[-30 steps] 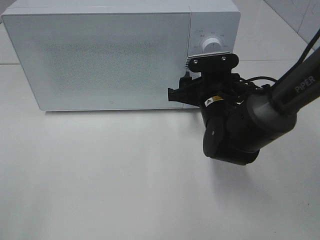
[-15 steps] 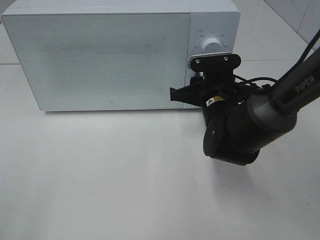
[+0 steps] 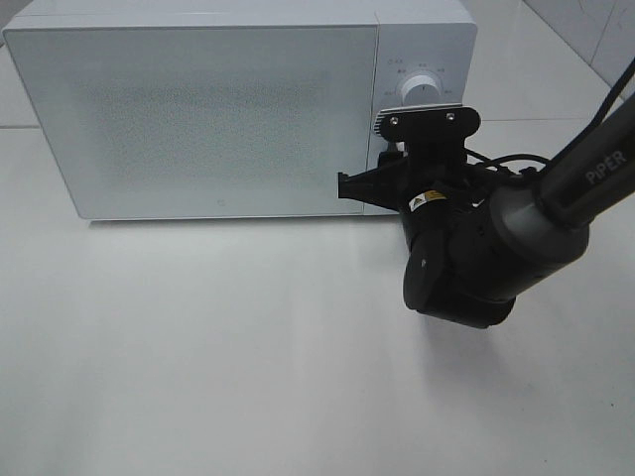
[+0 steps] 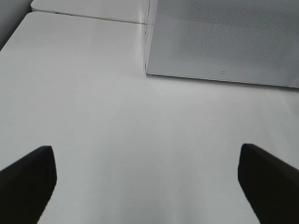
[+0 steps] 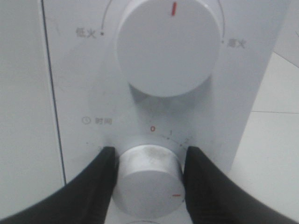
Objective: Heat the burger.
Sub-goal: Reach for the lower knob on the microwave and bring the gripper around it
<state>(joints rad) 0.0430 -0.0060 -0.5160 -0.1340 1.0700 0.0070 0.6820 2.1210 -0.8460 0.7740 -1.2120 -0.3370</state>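
Now microwave (image 3: pixel 198 109) shut, right fingers (image 5: pixel 93 186) clamping timer knob (image 5: pixel 148 179)

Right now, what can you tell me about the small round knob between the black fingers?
The lower knob is a small, round, silvery-white, plastic-looking dial sticking out of the white microwave's control panel under a bigger knob. It has a short red line, turned away from the red 0 on its scale. The right gripper has a black finger pressed on each side.

A white microwave (image 3: pixel 198 109) stands on the white table (image 3: pixel 198 347).
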